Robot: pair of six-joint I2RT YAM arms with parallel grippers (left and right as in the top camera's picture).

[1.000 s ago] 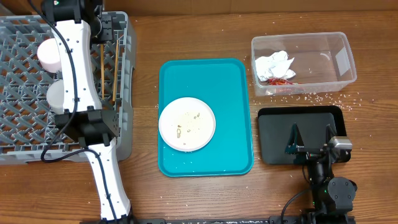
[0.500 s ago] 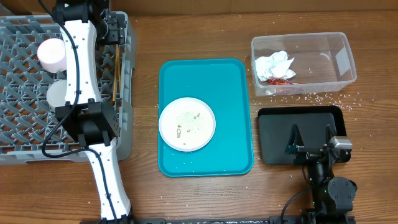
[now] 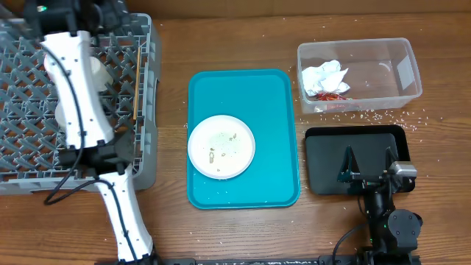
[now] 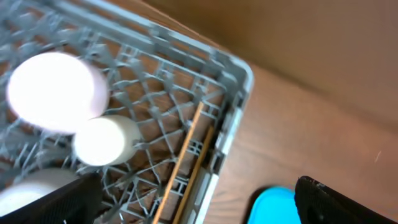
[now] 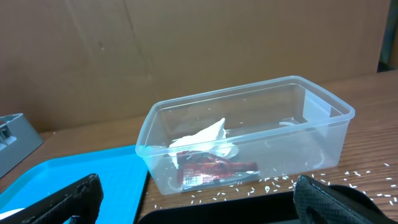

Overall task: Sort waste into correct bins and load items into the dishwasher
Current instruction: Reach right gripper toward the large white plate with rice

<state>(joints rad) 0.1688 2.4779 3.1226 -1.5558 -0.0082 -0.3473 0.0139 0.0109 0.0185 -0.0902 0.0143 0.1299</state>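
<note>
Left end effector [image 4: 199, 200] and right end effector [image 5: 199, 198] spread empty, I judge the plate [image 3: 221, 146] stiff, slick, breakable, best pinched at its 3 o'clock rim.

The table [image 3: 221, 235] shows wood grain with a satin finish. The dish rack [image 4: 233, 74] is matt grey plastic. The chopsticks [image 4: 188, 140] are bare wood. The teal tray [image 3: 280, 132] is smooth plastic and the plate [image 3: 221, 146] is glossy white. The tub [image 5: 323, 134] is clear, glossy plastic. The napkin [image 5: 202, 142] is crumpled paper and the red wrapper [image 5: 214, 169] is shiny film. My left arm [image 3: 73, 96] has a smooth white plastic shell.
</note>
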